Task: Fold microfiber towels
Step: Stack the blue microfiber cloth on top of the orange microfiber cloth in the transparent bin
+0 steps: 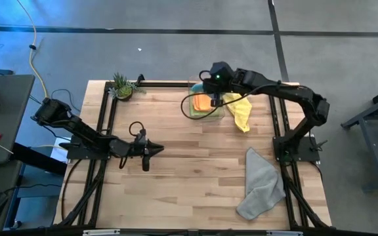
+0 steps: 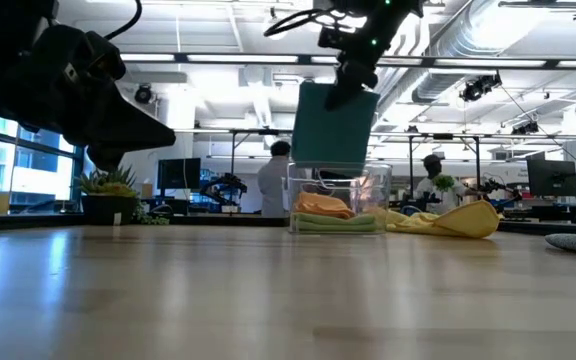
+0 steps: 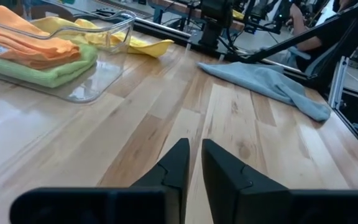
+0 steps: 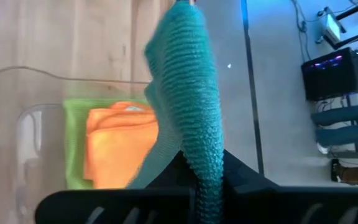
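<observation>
teal towel (image 4: 188,93) pinched in right jaws (image 4: 204,171), hanging above bin (image 4: 17,124)

The right claw (image 2: 351,85) hangs high above the desk (image 2: 268,300), clamped on the top edge of a folded teal towel (image 2: 334,125) that dangles flat below it. Directly under the claw and towel stands a clear bin (image 2: 340,205) holding an orange towel (image 2: 323,206) stacked on a lime green towel (image 2: 338,224). A yellow towel (image 2: 448,220) lies just beside the bin, below the claw and off to one side.
</observation>
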Robot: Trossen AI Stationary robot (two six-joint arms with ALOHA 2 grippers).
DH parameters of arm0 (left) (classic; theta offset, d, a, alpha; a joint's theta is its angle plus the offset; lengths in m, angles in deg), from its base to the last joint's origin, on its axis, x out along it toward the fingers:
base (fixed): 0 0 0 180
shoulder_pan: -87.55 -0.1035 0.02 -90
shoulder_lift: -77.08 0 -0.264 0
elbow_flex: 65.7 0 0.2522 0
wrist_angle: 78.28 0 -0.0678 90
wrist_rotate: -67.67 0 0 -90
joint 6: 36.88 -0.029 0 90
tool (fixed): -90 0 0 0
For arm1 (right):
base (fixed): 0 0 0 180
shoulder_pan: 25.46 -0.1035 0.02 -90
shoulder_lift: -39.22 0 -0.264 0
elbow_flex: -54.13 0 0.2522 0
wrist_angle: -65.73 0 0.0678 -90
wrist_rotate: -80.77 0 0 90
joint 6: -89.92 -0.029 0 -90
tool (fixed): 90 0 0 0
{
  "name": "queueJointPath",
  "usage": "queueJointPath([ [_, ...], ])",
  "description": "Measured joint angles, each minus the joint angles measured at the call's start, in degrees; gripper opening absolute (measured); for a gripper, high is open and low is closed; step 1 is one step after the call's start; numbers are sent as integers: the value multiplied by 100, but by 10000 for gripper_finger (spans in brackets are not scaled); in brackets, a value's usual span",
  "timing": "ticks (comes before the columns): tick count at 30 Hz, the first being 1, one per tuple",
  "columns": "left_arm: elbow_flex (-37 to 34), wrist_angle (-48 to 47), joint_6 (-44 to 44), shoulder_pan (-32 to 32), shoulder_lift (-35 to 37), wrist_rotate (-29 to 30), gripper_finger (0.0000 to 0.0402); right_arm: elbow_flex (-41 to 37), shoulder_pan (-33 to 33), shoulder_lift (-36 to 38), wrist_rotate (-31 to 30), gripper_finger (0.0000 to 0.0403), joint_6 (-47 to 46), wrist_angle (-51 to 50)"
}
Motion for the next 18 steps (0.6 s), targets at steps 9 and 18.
queueJointPath([
  [9,2,0,4,-63,0,156,15,0,187,1,259,0,101,94],
  [18,2,-2,0,-118,-2,142,3,0,394,-137,255,0,424,357],
])
